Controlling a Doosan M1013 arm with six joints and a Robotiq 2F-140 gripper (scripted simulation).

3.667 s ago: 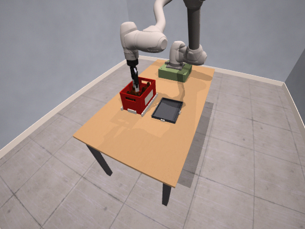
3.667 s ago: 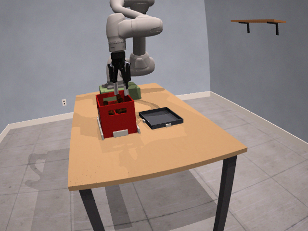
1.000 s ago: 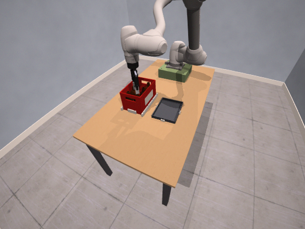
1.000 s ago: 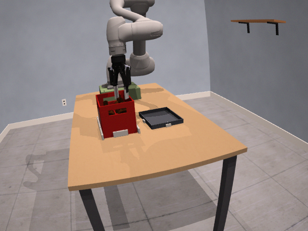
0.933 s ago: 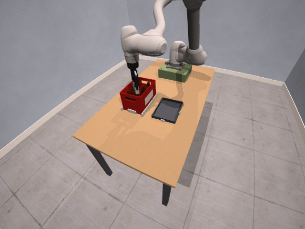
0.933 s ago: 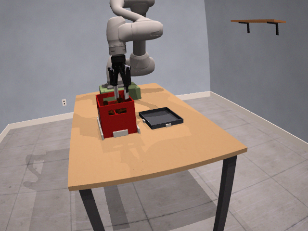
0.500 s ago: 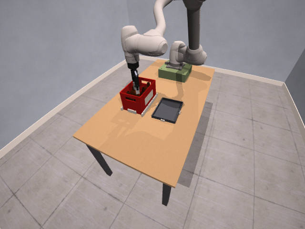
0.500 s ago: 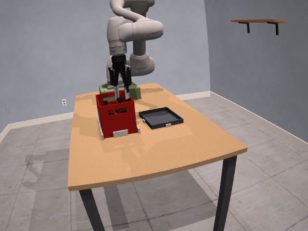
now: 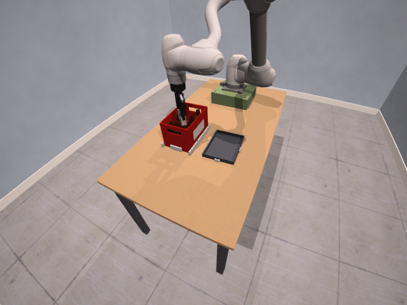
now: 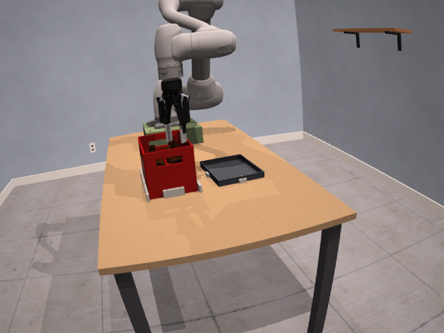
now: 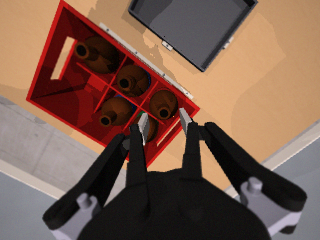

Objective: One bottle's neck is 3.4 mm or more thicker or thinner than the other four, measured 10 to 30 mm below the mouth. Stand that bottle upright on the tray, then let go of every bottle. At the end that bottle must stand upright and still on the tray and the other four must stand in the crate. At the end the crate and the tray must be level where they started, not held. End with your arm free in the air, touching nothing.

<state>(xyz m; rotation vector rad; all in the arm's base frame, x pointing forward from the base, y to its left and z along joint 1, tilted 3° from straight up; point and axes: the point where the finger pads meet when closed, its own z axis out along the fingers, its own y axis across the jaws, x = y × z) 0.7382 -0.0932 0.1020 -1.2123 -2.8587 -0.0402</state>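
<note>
A red crate (image 9: 175, 136) (image 10: 168, 175) (image 11: 42, 70) stands on the table and holds several brown bottles upright in its cells, among them ones in the wrist view (image 11: 92, 52) (image 11: 132, 80) (image 11: 112, 112). My gripper (image 9: 181, 122) (image 10: 175, 139) (image 11: 164, 117) points straight down with its fingertips just inside the crate's rim. It is partly open and holds nothing. Its fingers stand on either side of the corner bottle (image 11: 162, 104). Another bottle (image 11: 151, 131) is partly hidden behind one finger. The dark tray (image 9: 217, 158) (image 10: 233, 180) (image 11: 195, 25) lies empty beside the crate.
White brackets (image 9: 175, 148) (image 10: 173, 192) hold the crate's foot in place. The arm's green base block (image 9: 233, 96) (image 10: 193, 130) stands behind the crate. A wall shelf (image 10: 372, 30) hangs far off at the upper right.
</note>
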